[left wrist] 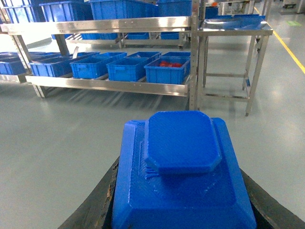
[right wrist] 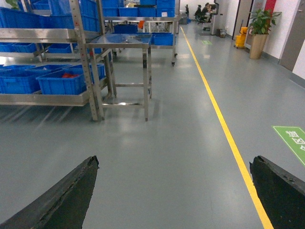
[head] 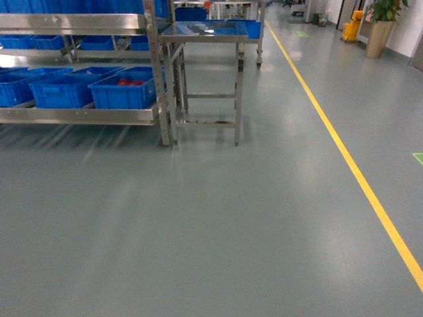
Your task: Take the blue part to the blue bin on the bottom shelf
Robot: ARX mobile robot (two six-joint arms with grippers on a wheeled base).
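Note:
The blue part (left wrist: pixel 183 176), a moulded square piece with a raised centre, fills the bottom of the left wrist view, and my left gripper (left wrist: pixel 181 195) is shut on it, a black finger at either side. Across the floor ahead is the bottom shelf (left wrist: pixel 109 85), carrying a row of several blue bins (left wrist: pixel 127 68); the rightmost bin (left wrist: pixel 167 71) has red pieces in it. The head view shows the same shelf (head: pixel 79 115) and bins (head: pixel 122 92) at upper left, with neither gripper in sight. My right gripper (right wrist: pixel 174 162) is open above bare floor, holding nothing.
A steel table (head: pixel 205 33) stands just right of the rack's corner post (head: pixel 158 72). A yellow floor line (head: pixel 344 152) runs along the right. A potted plant (head: pixel 382 26) and a yellow mop bucket (head: pixel 352 26) are far right. A green floor mark (right wrist: pixel 293 140) lies beyond the line.

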